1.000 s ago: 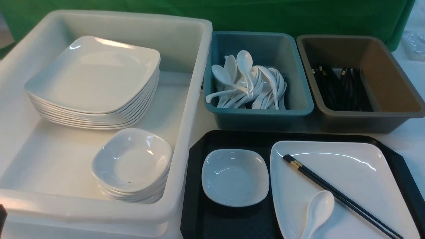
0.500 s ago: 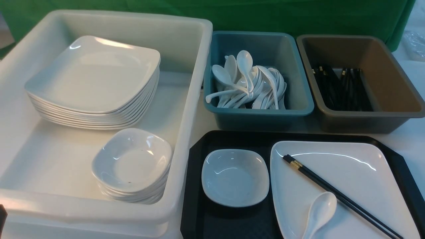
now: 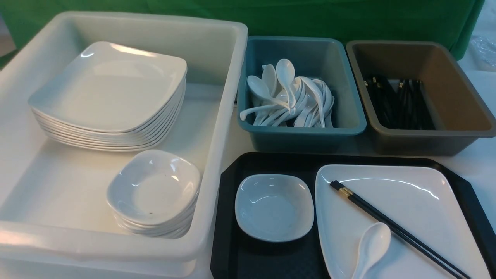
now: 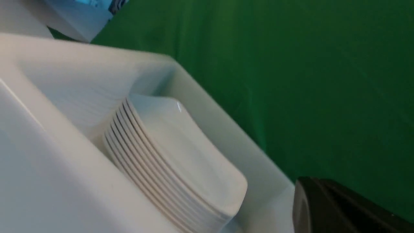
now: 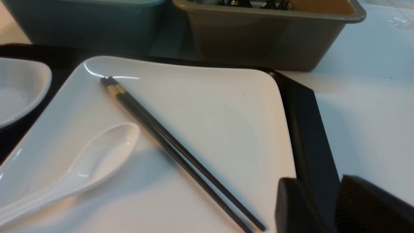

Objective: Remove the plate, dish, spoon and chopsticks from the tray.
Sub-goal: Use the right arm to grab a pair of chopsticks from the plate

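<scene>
The black tray lies at the front right. On it stand the small white dish and, to its right, the large white plate. Across the plate lie the black chopsticks with the white spoon beside them. The right wrist view shows the plate, chopsticks, spoon and dish. My right gripper hangs open over the tray's right rim, holding nothing. My left gripper is shut and empty beside the white tub. Neither gripper shows in the front view.
A big white tub on the left holds a stack of plates and a stack of dishes. Behind the tray stand a teal bin of spoons and a brown bin of chopsticks. Green cloth hangs behind.
A dark part at the front view's lower left edge has slipped out of sight. The spoon's bowl has shifted very slightly on the plate. Nothing else has moved.
</scene>
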Controlling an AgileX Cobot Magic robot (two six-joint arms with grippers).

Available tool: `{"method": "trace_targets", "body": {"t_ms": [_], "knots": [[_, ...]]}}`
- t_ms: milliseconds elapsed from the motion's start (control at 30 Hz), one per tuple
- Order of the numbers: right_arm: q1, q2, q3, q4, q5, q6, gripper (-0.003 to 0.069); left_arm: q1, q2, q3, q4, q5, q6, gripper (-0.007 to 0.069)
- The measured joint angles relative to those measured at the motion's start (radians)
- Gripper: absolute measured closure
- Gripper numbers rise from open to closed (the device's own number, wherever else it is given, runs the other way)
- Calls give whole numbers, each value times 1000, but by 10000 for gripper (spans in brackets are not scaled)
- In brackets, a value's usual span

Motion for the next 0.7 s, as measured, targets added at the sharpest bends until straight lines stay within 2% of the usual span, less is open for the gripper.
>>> {"method": "trace_targets", "body": {"t_ms": [133, 233, 367, 467, 533, 667, 700], "knots": [[0, 0, 0, 0, 0, 0, 419, -1, -1, -25, 16, 15, -21, 619], [0, 0, 0, 0, 0, 0, 419, -21, 38, -191, 206, 157, 54, 619], [0, 0, 0, 0, 0, 0, 419, -55, 195, -368, 298, 339, 159, 619], [0, 0, 0, 0, 0, 0, 419, -114, 334, -476, 318, 471, 195, 619], [0, 0, 0, 0, 0, 0, 419, -199, 474, -565, 327, 569, 228, 619], [0, 0, 0, 0, 0, -2, 419, -369, 659, -646, 329, 567, 283, 619], [0, 0, 0, 0, 0, -2, 419, -369, 666, -646, 329, 562, 284, 619]]}}
